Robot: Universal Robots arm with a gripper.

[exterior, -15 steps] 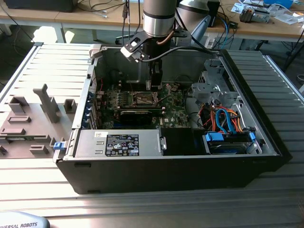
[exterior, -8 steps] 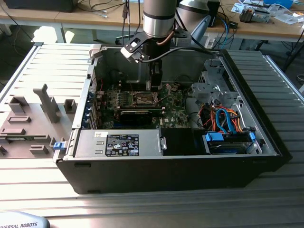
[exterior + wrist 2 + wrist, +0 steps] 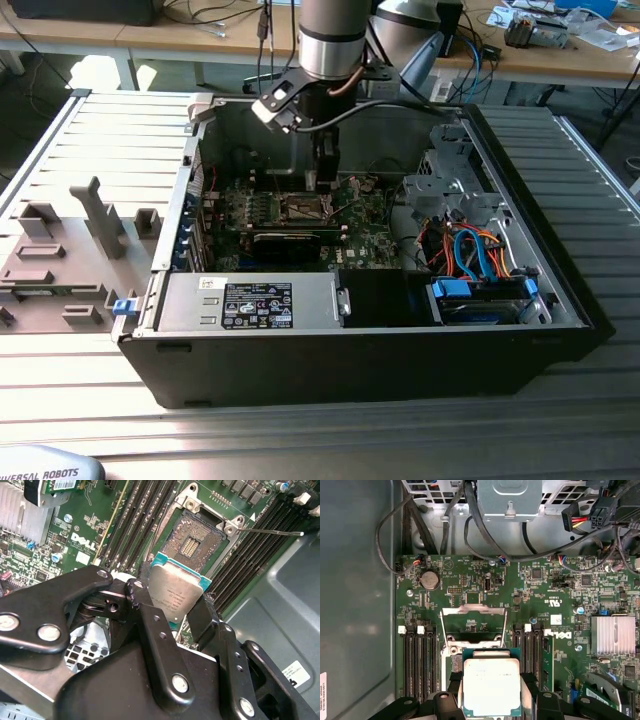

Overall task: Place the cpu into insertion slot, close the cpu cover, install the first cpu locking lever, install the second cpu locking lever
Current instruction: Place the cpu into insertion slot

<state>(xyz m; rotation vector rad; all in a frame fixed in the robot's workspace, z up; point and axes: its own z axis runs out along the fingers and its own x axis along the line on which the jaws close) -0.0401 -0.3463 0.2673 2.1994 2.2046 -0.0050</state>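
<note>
Resting clamped within gripper (image 3: 169, 602): cpu (image 3: 491, 687)

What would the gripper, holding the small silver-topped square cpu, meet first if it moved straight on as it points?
Probably the open square socket on the green motherboard: the gripper points down toward the board, with the cpu leading. Depth is unclear, so exact alignment is uncertain.
</note>
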